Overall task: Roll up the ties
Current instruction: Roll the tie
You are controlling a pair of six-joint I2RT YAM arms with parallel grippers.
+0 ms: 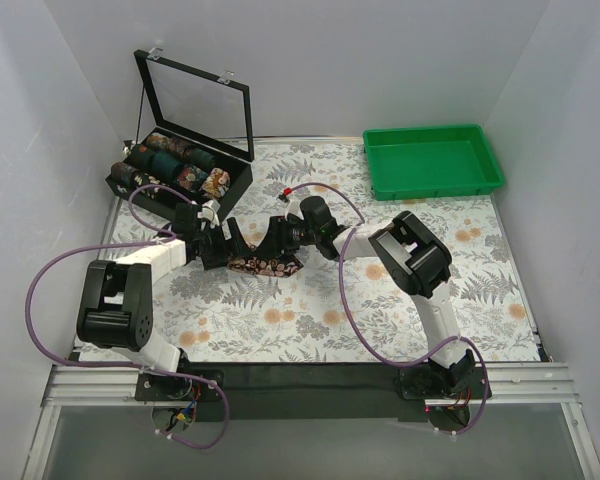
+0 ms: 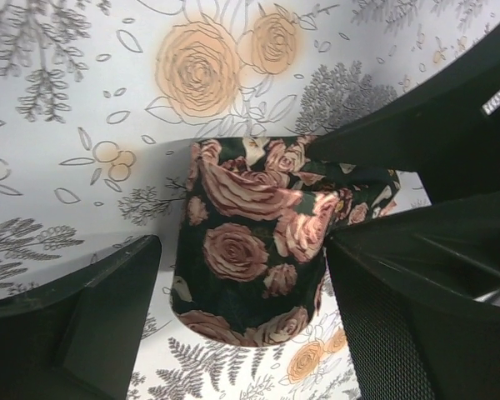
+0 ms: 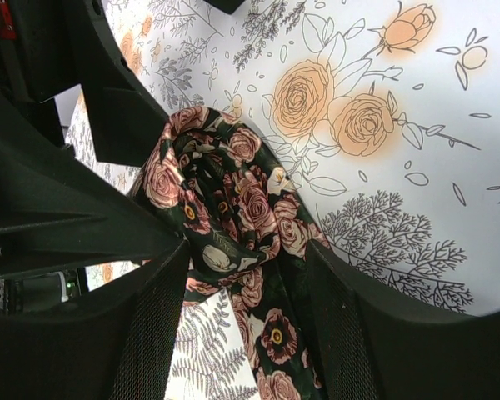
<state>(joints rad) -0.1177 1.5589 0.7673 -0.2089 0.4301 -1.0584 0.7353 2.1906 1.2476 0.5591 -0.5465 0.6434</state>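
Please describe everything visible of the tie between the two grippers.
The tie is dark fabric printed with pink roses, soft, creased. One end is loosely rolled into a bundle; a flat tail trails out. It lies on the floral table cover, between the fingers of the left gripper and the right gripper.

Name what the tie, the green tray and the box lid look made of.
The tie: soft fabric, slight sheen; it folds and bunches, rose print.
The green tray: probably moulded plastic, glossy, one even colour.
The box lid: clear pane, glass or acrylic, in a black frame; the wall shows through.
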